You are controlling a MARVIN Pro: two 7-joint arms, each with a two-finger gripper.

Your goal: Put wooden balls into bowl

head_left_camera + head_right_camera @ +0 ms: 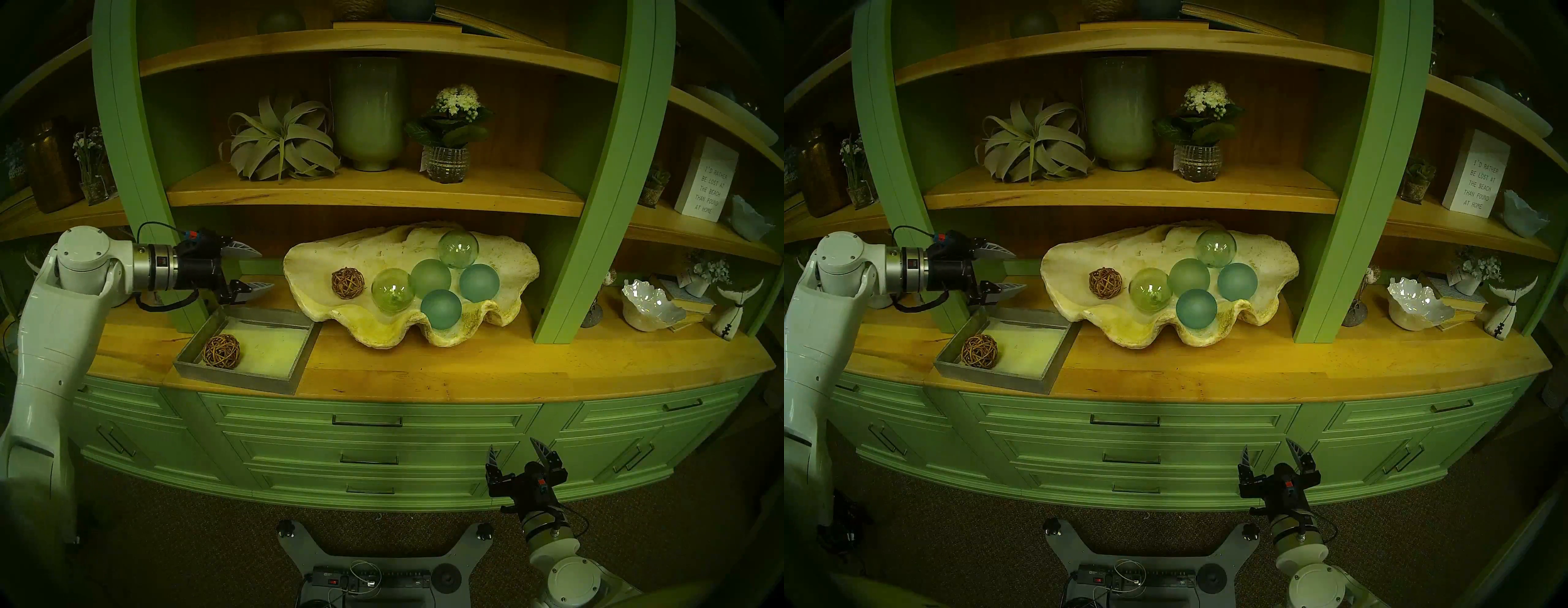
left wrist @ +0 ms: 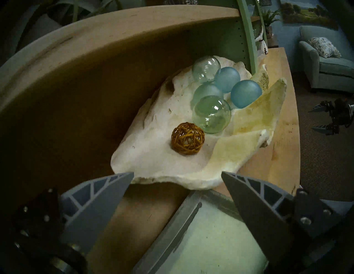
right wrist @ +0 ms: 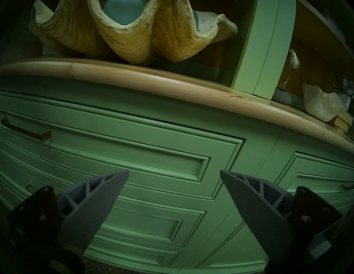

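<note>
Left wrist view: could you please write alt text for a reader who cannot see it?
A woven ball lies in a large clam shell beside five glass spheres. The open left gripper is empty in the foreground, above a grey tray on the wooden counter.

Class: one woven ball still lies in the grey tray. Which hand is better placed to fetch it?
Left. The left hand hangs open just above the tray holding the ball; the right hand sits low by the drawers.
</note>
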